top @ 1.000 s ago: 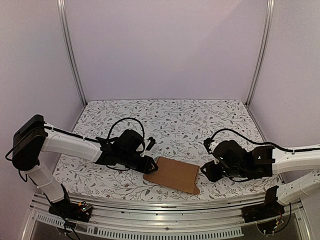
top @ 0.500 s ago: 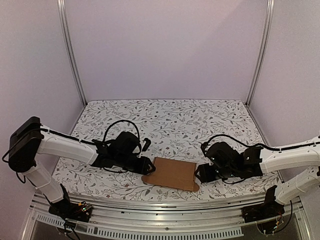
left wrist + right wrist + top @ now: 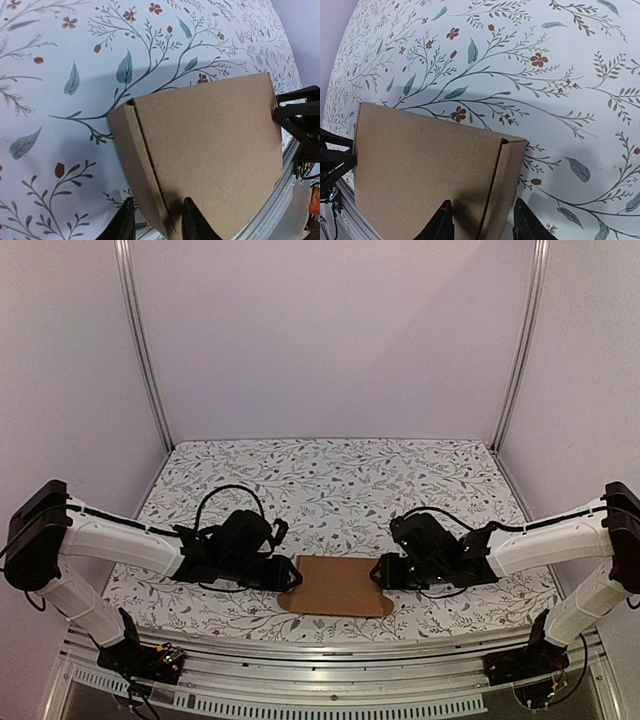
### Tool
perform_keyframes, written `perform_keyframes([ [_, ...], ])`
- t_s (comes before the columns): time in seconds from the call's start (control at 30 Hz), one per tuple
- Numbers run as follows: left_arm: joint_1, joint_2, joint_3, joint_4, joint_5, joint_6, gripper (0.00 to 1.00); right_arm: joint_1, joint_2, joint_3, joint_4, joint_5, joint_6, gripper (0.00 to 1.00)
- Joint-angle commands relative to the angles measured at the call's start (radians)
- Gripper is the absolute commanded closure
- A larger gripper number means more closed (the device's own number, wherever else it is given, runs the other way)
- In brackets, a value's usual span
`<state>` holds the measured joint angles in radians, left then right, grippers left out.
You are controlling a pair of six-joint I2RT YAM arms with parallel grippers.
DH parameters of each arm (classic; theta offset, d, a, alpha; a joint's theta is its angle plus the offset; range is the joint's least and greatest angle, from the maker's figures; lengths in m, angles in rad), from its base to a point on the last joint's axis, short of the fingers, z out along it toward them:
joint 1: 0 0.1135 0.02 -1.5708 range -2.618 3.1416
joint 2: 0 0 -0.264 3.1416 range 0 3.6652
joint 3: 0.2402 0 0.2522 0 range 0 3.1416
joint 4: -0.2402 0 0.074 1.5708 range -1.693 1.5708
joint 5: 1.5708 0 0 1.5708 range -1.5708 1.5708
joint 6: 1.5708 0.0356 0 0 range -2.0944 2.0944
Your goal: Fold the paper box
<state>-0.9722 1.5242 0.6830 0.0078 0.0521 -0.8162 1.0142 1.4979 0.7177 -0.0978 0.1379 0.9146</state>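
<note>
paper box [image 3: 337,586] on table [image 3: 330,480], near front edge

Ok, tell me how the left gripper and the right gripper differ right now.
The left gripper sits at the paper box's left end, the right gripper at its right end. The right gripper's fingers show a wider gap in its wrist view than the left gripper's fingers. Both are open, low over the table, each straddling a crease near its end.

Paper box [image 3: 210,150]: matt, faintly grainy brown cardboard; counter [image 3: 75,50] beyond left hand [image 3: 156,215]: smooth, matt floral-print covering.
</note>
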Motion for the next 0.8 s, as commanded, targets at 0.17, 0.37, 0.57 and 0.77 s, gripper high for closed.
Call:
perform_keyframes([
  [0.17, -0.027, -0.085, -0.052, -0.042, -0.1, -0.065, 0.66, -0.026, 0.071, 0.046, 0.062, -0.059, 0.011, 0.71],
  [0.37, -0.025, -0.117, -0.054, -0.057, -0.124, -0.054, 0.64, -0.028, 0.07, 0.03, 0.064, -0.057, 0.011, 0.77],
  [0.57, -0.014, -0.138, -0.056, -0.066, -0.115, -0.049, 0.58, -0.032, 0.071, 0.013, 0.064, -0.057, 0.01, 0.85],
  [0.77, 0.015, -0.169, -0.078, -0.046, -0.073, -0.045, 0.48, -0.037, 0.077, -0.005, 0.064, -0.057, 0.008, 0.94],
])
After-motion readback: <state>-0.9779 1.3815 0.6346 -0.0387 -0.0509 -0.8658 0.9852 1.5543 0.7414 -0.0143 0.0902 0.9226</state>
